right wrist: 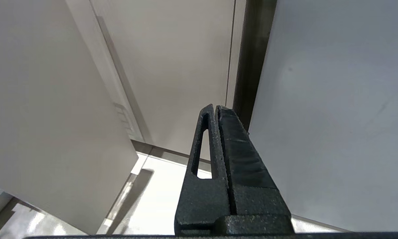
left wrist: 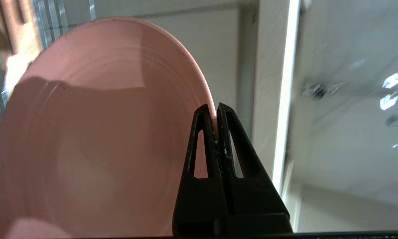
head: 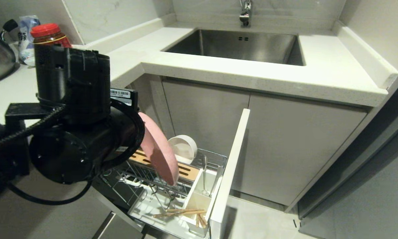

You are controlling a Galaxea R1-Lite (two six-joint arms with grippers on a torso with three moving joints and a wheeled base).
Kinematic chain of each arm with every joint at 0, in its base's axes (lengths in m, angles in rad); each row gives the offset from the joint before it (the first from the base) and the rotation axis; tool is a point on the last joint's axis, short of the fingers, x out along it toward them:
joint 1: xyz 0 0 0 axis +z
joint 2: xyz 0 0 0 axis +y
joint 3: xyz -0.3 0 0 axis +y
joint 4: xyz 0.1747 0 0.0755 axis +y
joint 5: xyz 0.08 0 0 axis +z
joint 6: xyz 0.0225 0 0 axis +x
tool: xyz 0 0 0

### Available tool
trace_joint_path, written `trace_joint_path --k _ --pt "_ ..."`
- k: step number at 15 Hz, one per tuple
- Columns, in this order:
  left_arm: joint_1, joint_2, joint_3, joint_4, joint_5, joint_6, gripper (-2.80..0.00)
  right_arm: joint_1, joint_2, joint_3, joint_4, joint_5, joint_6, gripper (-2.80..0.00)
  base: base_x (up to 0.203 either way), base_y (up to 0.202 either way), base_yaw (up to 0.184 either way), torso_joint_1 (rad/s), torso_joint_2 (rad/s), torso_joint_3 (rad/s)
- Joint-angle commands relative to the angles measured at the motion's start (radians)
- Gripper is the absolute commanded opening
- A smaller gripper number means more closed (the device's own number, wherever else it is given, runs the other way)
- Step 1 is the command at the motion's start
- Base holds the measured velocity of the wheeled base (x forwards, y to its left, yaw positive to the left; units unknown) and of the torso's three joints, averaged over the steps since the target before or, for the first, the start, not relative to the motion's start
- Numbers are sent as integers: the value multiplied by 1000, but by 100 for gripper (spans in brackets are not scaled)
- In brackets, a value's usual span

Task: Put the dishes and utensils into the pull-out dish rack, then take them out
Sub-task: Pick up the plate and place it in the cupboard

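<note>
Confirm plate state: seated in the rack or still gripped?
Gripped. The left gripper has its jaws shut on the pink plate rim; the plate hangs tilted over the pull-out dish rack. Whether its lower edge touches a slot: cannot tell.

The right gripper has its two black jaws pressed flat together, with nothing between them. One finger has a long slot cut through it; the other is solid and ridged. Past the tips stand pale cabinet panels with a dark vertical gap between two of them. Lower down lies a bright, glossy floor
</note>
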Motion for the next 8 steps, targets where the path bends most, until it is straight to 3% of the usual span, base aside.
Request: trace_joint_path --k 1,8 --pt "37 40 36 -72 5 -8 -280 0 1 26 -1 0 0 -280 0 0 0 0 0 0" --pt "91 135 110 -146 10 -14 -280 0 0 26 -1 0 0 -280 0 0 0 0 0 0"
